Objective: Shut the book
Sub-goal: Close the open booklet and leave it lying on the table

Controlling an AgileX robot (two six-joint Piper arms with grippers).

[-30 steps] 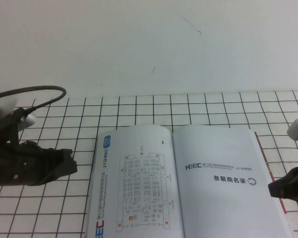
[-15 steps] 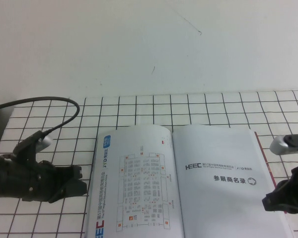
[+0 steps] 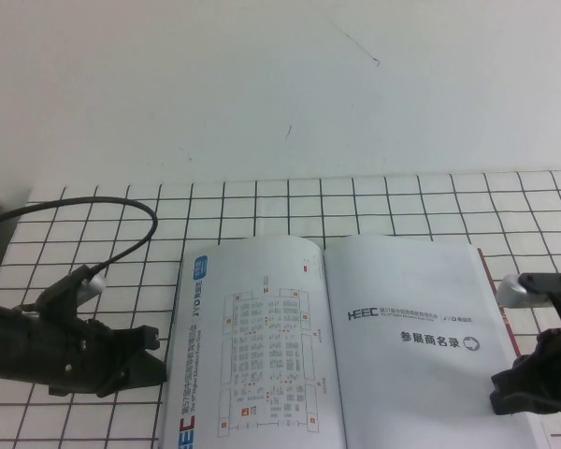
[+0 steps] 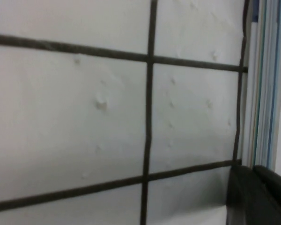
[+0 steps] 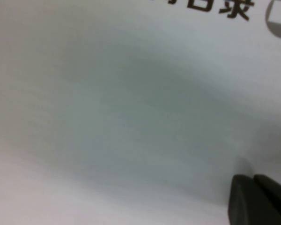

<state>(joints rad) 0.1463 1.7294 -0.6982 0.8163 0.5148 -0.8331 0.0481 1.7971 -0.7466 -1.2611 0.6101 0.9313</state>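
Approach step. Open book (image 3: 402, 299) lay just inboard of left end effector (image 3: 152, 354) (grip unreadable); right end effector (image 3: 497, 398), clenched, hung over its page. Next, probably: get under a cover edge.

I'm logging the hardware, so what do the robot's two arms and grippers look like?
Both arms are matte black and blocky, each with a small silver-white cap on top. The left gripper, beside the left edge of the book, trails a thin black cable looping behind it. The right gripper, at the book's right edge, shows no cable.
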